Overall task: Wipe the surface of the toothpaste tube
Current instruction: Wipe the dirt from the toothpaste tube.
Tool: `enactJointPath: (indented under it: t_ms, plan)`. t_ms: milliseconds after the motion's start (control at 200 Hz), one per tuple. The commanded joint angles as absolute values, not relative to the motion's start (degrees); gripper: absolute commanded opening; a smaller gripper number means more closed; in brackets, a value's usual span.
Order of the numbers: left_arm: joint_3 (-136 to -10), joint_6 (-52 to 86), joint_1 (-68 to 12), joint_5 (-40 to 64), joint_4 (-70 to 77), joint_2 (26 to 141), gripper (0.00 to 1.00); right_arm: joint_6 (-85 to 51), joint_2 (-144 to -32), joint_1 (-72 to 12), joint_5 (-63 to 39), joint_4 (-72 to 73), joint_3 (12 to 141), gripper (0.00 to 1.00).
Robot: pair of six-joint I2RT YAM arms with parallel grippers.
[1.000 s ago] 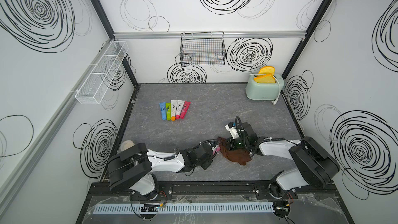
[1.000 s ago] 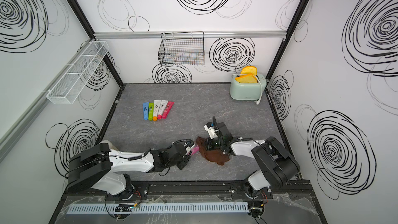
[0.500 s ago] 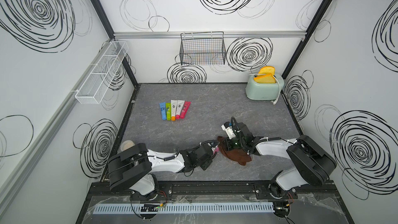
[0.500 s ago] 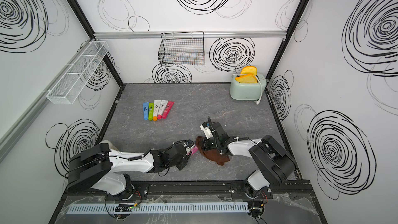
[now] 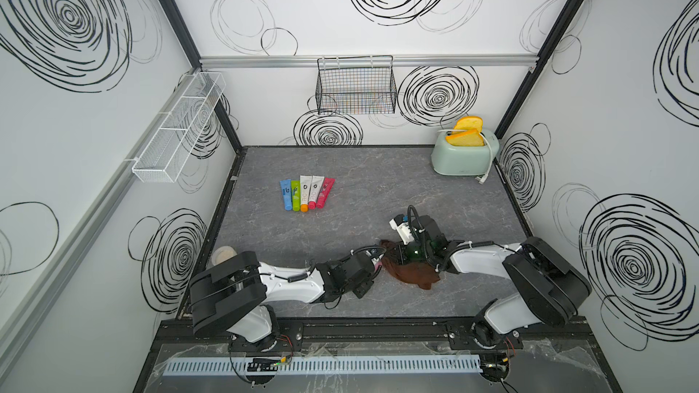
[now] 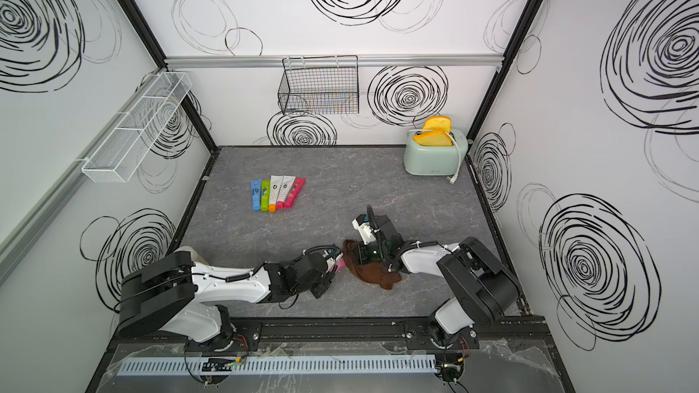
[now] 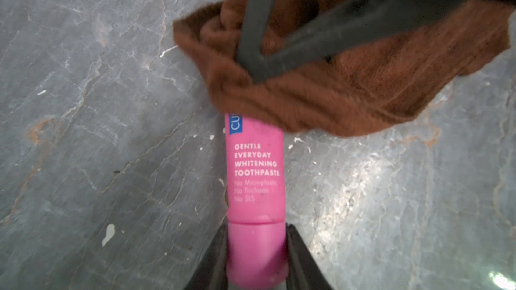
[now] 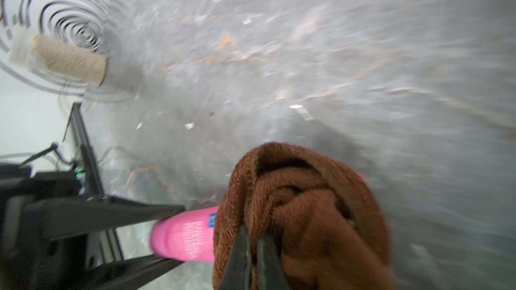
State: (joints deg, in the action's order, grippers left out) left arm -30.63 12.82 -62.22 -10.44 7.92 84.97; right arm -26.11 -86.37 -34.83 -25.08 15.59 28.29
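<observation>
Inspector: Wrist views alone show your left gripper (image 7: pixel 255 258) pinching the pink toothpaste tube (image 7: pixel 255 171) by its cap, right gripper (image 8: pixel 252 249) clamped on brown cloth (image 8: pixel 307 210) over its far end.
Operator: Room?
Inspector: Open floor (image 5: pixel 359 202) beyond; front rail (image 5: pixel 359 328) nearby.

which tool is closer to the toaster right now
Right. The right tool, shut on the brown cloth, is in front of the toaster, well short of it. The left tool, gripping the pink toothpaste tube by its cap, sits just beyond the cloth, farther away.
</observation>
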Motion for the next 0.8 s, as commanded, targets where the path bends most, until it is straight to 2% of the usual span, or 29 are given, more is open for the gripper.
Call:
enactJointPath:
  t_ms: [0, 140, 510, 515, 630, 795]
  plan:
    - [-31.1, 11.9, -62.8, -10.7, 11.2, 84.6, 0.05, -23.6, -87.9, -32.3, -19.8, 8.3, 30.2, 0.00]
    - [-31.2, 11.9, -62.7, -10.7, 11.2, 84.7, 0.05, -23.4, -89.0, -33.0, -22.3, 9.8, 30.9, 0.00]
    - [-31.8, 11.7, -62.7, -10.8, 11.1, 85.3, 0.05, -28.4, -86.7, -45.9, -25.5, 13.4, 28.9, 0.00]
    - [-31.8, 11.7, -62.7, -10.8, 11.1, 85.3, 0.02, -28.4, -86.6, -46.0, -25.4, 13.4, 28.9, 0.00]
    - [-31.7, 11.8, -62.7, -10.8, 11.0, 85.2, 0.00, -26.7, -87.0, -43.9, -23.1, 11.7, 28.4, 0.00]
    - [-31.4, 11.8, -62.8, -11.0, 11.2, 84.8, 0.00, -24.5, -86.2, -34.0, -21.4, 9.2, 27.1, 0.00]
